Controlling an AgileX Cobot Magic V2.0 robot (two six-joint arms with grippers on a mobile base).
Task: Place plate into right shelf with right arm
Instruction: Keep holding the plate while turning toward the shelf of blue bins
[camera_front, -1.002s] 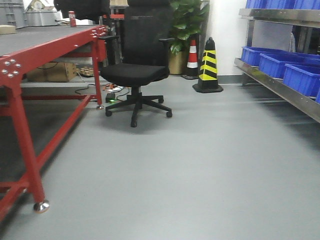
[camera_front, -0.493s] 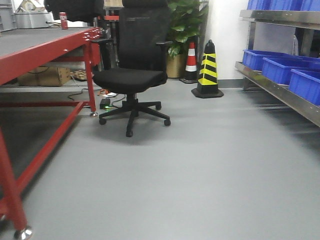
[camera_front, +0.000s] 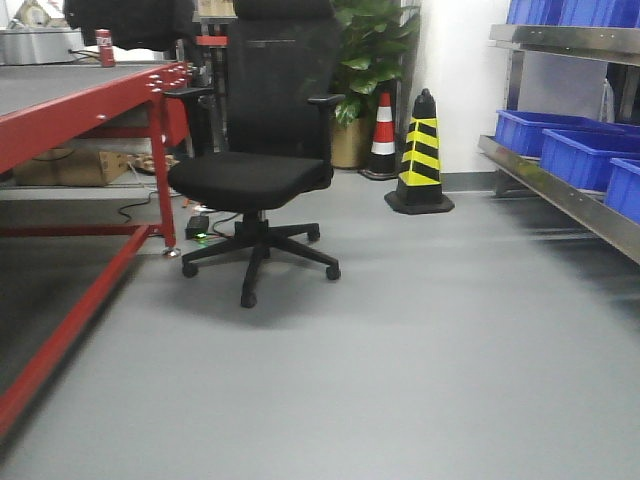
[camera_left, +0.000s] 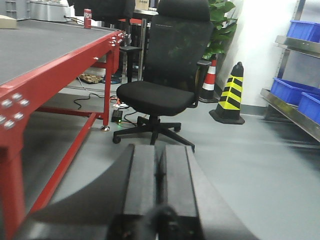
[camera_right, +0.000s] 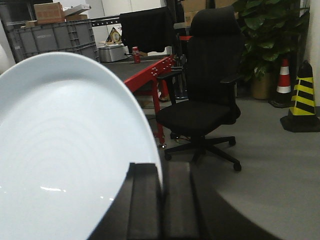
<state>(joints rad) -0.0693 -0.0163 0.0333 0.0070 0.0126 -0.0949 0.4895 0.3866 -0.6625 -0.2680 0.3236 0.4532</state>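
Even indoor light, soft shadow under chair (camera_front: 250, 180), small glints on plate (camera_right: 65, 150), sharp shelf (camera_front: 560, 195)

In the front view, the office chair (camera_front: 245, 178) now sits farther left of the striped cone (camera_front: 420, 152) and looks larger. The red table (camera_front: 70, 105) slides farther left, its near leg now out of view.

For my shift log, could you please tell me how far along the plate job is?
Done: right gripper is shut on the plate. In hand: robot stands on open floor by the chair, shelf at right. Left: reaching the shelf and setting the plate in.
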